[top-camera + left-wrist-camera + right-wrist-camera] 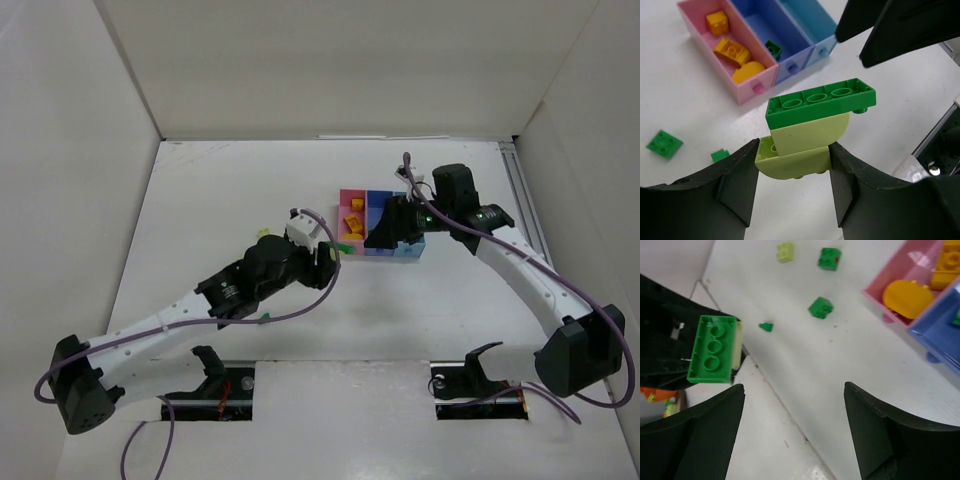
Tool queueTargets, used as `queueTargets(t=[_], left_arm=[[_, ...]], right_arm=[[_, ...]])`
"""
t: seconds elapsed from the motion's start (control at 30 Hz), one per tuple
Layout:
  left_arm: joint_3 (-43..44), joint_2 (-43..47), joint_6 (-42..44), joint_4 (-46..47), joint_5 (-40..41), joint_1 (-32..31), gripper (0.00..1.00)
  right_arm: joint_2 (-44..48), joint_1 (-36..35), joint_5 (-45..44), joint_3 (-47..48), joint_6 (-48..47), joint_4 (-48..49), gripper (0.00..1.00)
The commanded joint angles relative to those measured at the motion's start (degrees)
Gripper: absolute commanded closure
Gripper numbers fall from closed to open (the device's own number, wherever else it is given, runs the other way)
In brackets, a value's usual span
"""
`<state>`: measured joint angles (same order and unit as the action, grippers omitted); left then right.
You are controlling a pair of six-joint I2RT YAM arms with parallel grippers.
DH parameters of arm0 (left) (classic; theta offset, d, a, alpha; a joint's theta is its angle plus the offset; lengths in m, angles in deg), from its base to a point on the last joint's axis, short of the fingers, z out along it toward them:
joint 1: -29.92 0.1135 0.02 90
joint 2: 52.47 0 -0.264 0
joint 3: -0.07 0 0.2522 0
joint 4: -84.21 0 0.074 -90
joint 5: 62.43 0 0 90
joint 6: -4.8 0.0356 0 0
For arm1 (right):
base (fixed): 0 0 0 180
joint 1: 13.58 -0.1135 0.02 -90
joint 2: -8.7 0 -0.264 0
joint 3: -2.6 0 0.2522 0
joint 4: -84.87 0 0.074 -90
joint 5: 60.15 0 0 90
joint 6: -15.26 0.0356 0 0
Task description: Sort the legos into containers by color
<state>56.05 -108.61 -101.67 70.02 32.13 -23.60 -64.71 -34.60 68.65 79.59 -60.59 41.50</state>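
My left gripper (794,172) is shut on a stack of two lime-yellow legos (800,145) with a green lego (820,102) on top, held above the table just in front of the containers. The pink bin (695,30) holds three orange-yellow legos (732,50). The medium blue bin (757,25) holds one green lego (773,49). The light blue bin (807,20) looks empty. My right gripper (795,405) is open and empty, over the bins (385,232), facing the held stack (714,349).
Loose legos lie on the table left of the bins: two green ones (829,258) (820,307), a lime-yellow one (785,251) and a tiny green piece (766,326). White walls enclose the table on the left, back and right.
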Motion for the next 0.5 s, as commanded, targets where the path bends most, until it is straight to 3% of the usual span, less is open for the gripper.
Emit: queueTargets(t=[0.0, 0.23, 0.47], left_arm=[[2.51, -0.37, 10.22, 4.91, -4.38, -0.10, 0.66], [6.74, -5.73, 13.22, 1.92, -5.52, -0.10, 0.68], [7.27, -5.74, 14.88, 4.20, -5.52, -0.62, 0.70]], right_arm=[[-1.12, -1.31, 10.24, 4.80, 2.00, -0.02, 0.15], [-4.46, -2.54, 13.40, 8.14, 5.89, 0.52, 0.13], [-7.10, -3.68, 9.97, 8.67, 3.60, -1.68, 0.13]])
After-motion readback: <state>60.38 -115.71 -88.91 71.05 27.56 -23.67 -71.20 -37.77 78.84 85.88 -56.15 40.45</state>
